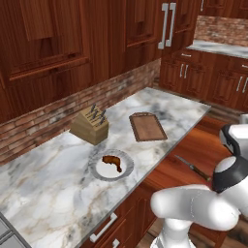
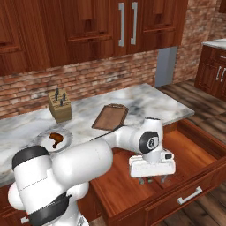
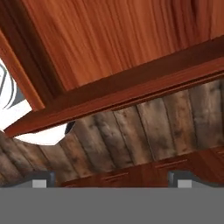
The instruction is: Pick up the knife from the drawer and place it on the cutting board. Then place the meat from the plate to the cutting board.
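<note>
- The gripper (image 2: pixel 152 179) hung above the open drawer (image 2: pixel 194 152), its two fingers spread wide with nothing between them.
- In the hand view the fingertips (image 3: pixel 43 180) stood far apart at the bottom, looking past the drawer's front wall (image 3: pixel 131 83) to the plank floor (image 3: pixel 144 127) beyond.
- The knife (image 1: pixel 192 167) lay on the drawer's orange-brown floor, seen from the left base view, slim blade towards the counter and dark handle towards the arm.
- From the right base view I could not make the knife out; the hand covered that part of the drawer.
- The board (image 1: pixel 147 126) lay bare on the marble counter (image 1: pixel 48 189), near its front edge.
- The meat (image 1: pixel 112 162) sat on the plate (image 1: pixel 99 169), beside the board and well apart from it.
- A knife block (image 1: pixel 89 125) stood behind the plate, near the brick wall (image 1: pixel 58 109).
- Wall cabinets (image 2: pixel 88 26) hung above the counter.
</note>
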### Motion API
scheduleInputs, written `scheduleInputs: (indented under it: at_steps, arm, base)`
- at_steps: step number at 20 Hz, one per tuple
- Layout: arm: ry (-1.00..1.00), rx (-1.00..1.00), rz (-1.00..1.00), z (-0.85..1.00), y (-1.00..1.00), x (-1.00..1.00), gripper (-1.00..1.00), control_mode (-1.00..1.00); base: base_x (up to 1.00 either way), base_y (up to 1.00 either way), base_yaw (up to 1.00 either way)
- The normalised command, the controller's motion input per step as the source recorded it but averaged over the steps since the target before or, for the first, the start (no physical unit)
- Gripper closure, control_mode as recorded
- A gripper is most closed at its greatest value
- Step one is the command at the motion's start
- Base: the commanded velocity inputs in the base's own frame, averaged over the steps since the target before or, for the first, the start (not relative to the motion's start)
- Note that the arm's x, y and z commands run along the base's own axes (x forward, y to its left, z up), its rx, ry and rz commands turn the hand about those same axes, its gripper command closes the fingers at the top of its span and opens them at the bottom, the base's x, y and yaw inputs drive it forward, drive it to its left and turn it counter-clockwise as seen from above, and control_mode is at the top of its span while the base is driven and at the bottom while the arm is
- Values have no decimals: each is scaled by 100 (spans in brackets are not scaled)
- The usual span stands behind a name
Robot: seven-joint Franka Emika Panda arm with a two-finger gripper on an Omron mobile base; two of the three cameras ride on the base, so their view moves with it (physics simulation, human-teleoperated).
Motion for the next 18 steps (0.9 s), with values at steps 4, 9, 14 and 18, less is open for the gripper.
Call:
scheduleInputs:
  at_steps: [4, 9, 14, 18]
  arm:
    - [-11, 3, 22, 0, 22, 20, -100, -100]
    - [-15, 23, 13, -5, 18, 29, -100, -100]
    - [-5, 14, 4, -7, 22, 53, -100, -100]
    - [-1, 1, 0, 0, 10, 67, -100, -100]
  base:
    - [0, 0, 0]
    - [0, 0, 0]
    - [0, 0, 0]
    - [0, 0, 0]
